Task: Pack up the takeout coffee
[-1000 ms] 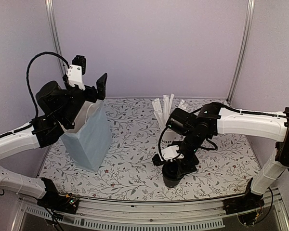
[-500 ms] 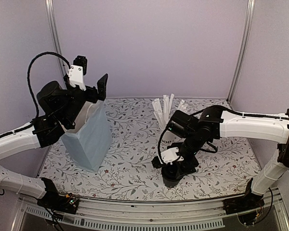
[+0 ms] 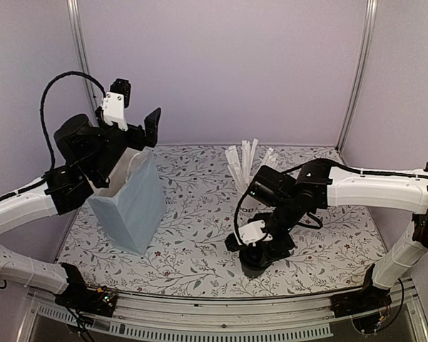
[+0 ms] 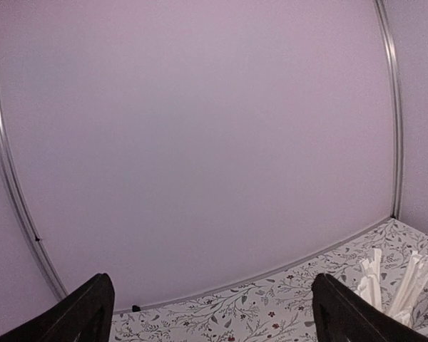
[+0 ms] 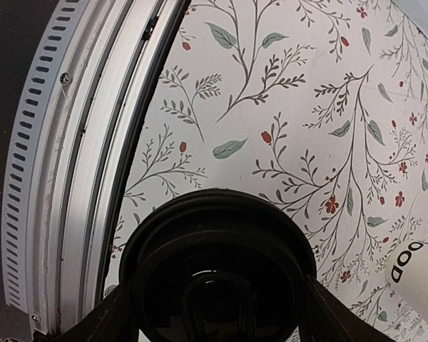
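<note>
- The takeout coffee (image 5: pixel 217 274) stands upright on the floral table (image 3: pixel 192 214), close to the front rail. It is well apart from the pale blue paper bag (image 3: pixel 132 210) on the left side.
- From above, the cup shows a round black top, which looks like a lid.
- The right gripper (image 3: pixel 259 246) hangs directly over the cup, with its fingers (image 5: pixel 114 320) straddling the top on both sides. They sit very close to the rim, and they appear to be pressing on it.
- The left gripper (image 3: pixel 134 114) is raised above and behind the bag's top edge. Its jaws are spread wide and nothing is between them.
- The bag stands upright, and no coffee is visible in it.
- A white cup of wrapped sticks (image 3: pixel 246 167) stands behind the right arm, untouched.
- The task looks to be at an early stage. The cup is not yet lifted, but the grasp has just closed on it; the carry across to the bag and the lowering inside are both left to do.
</note>
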### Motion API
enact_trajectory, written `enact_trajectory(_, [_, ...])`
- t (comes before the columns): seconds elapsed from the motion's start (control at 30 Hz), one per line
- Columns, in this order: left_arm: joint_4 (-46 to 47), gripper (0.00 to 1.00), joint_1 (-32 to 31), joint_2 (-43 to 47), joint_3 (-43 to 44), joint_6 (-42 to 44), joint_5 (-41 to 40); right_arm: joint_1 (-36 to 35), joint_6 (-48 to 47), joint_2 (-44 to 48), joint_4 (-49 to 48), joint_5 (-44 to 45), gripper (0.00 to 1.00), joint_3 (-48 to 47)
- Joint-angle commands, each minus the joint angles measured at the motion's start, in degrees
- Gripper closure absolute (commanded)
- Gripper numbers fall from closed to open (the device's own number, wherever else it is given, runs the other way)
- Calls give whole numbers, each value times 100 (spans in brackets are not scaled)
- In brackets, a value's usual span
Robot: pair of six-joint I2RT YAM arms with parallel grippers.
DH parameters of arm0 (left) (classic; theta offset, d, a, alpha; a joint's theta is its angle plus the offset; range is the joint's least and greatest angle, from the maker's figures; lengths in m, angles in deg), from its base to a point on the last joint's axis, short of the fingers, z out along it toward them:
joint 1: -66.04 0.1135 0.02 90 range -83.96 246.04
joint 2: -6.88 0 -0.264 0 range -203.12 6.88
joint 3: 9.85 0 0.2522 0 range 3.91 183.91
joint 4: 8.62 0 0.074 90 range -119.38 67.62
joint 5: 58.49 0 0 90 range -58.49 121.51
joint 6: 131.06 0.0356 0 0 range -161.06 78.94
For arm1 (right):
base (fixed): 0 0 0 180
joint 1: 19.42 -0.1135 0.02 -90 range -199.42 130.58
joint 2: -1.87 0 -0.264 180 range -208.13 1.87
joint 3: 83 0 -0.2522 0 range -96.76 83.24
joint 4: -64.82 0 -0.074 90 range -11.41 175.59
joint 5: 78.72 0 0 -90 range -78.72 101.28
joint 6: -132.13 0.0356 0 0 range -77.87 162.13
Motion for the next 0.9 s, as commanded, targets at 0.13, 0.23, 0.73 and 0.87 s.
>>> enact_trajectory(0.13, [-2795,4,14,294,1766,-1127,250,-51,22,151,91,293,30,180])
enact_trajectory(0.23, [-4005,5,17,447,2152,-1668,87,-44,8,373,110,294,31,200])
enact_trajectory(0.73, [-8365,21,502,771,2496,-4511,413,947,-4,1297,298,-334,34,358])
enact_trajectory(0.87, [-8830,22,641,817,2561,-4867,351,1287,-31,1523,375,-503,35,382])
